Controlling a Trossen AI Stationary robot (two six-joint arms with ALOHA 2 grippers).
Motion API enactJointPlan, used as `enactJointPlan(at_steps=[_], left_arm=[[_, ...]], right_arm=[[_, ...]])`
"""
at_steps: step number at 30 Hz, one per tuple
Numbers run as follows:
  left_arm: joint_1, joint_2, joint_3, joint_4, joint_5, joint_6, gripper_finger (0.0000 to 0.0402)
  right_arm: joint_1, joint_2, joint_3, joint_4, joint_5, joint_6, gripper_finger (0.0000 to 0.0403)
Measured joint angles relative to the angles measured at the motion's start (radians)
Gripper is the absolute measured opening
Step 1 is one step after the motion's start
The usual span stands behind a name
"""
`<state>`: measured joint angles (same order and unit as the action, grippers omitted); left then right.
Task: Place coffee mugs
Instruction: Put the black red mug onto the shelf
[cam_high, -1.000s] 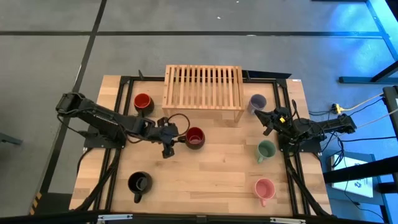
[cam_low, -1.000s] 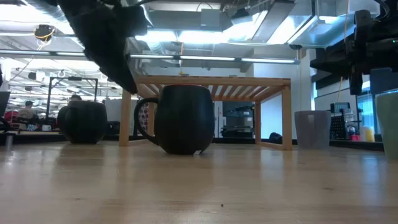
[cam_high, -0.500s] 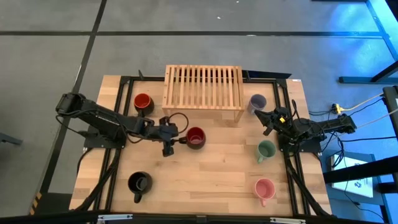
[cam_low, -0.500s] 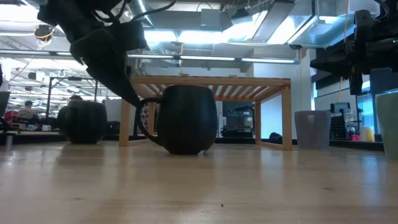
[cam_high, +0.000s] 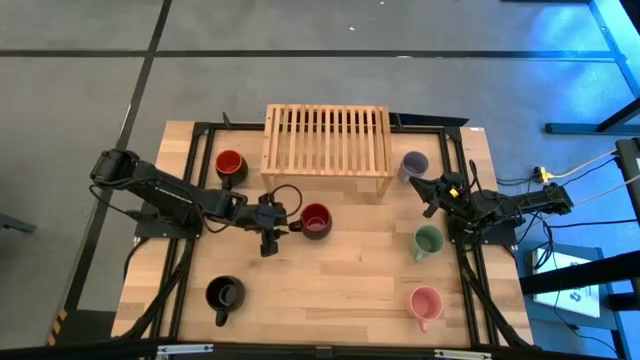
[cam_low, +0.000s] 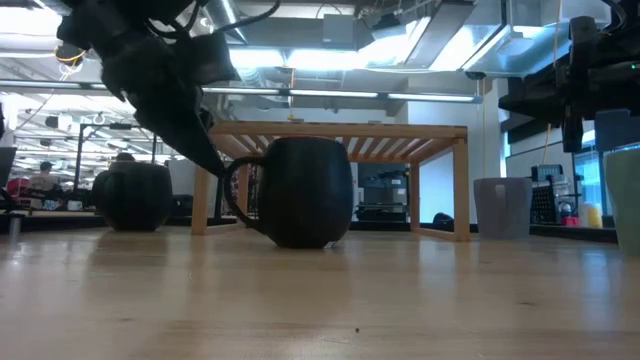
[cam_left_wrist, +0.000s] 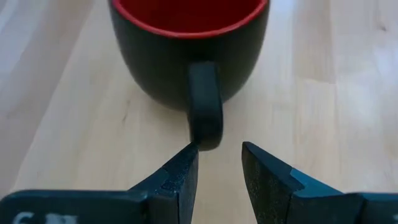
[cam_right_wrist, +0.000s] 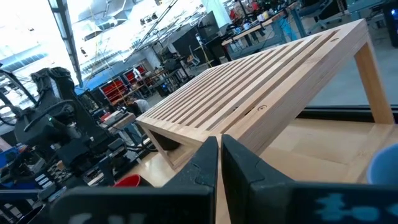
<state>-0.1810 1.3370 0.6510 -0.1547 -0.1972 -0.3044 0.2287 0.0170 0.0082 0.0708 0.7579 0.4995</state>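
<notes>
The dark red mug (cam_high: 315, 220) stands upright on its base mid-table, in front of the wooden rack (cam_high: 326, 140), with its handle (cam_left_wrist: 205, 106) turned toward the table's left. My left gripper (cam_left_wrist: 217, 149) is open and slants down at that handle from the left, one finger on each side of the handle's lower end. In the low view its fingers (cam_low: 205, 150) reach down beside the mug (cam_low: 305, 205). My right gripper (cam_high: 428, 190) waits shut at the right, near the lavender mug (cam_high: 414, 164). My left gripper is open around the lower end of the handle (cam_left_wrist: 208, 140). One fingertip (cam_left_wrist: 189, 152) meets that end from the side, and the other stands apart from it. The fingers slant down from the table's left. The mug sits upright on the table.
A red-orange mug (cam_high: 229, 163) stands left of the rack and a black mug (cam_high: 224, 294) near the front left. A green mug (cam_high: 427, 241) and a pink mug (cam_high: 425, 302) stand along the right side. Bare wood lies between the dark red mug and the front edge.
My left gripper has sunk and tipped further down toward the dark red mug's handle, its fingers as far apart as before. The mug has slid a little toward the table's right, staying upright.
</notes>
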Motion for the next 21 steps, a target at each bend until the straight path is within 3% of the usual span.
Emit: enactJointPlan(at_steps=[11,21], left_arm=[[0.002,0.085,0.000,0.060,-0.074,-0.084,0.0118],[0.012,0.102,-0.001,0.160,-0.079,-0.028,0.0118]], right_arm=[[0.000,0.000,0.000,-0.001,0.008,0.000,0.0010],[0.000,0.000,0.000,0.000,0.008,-0.002,0.0010]])
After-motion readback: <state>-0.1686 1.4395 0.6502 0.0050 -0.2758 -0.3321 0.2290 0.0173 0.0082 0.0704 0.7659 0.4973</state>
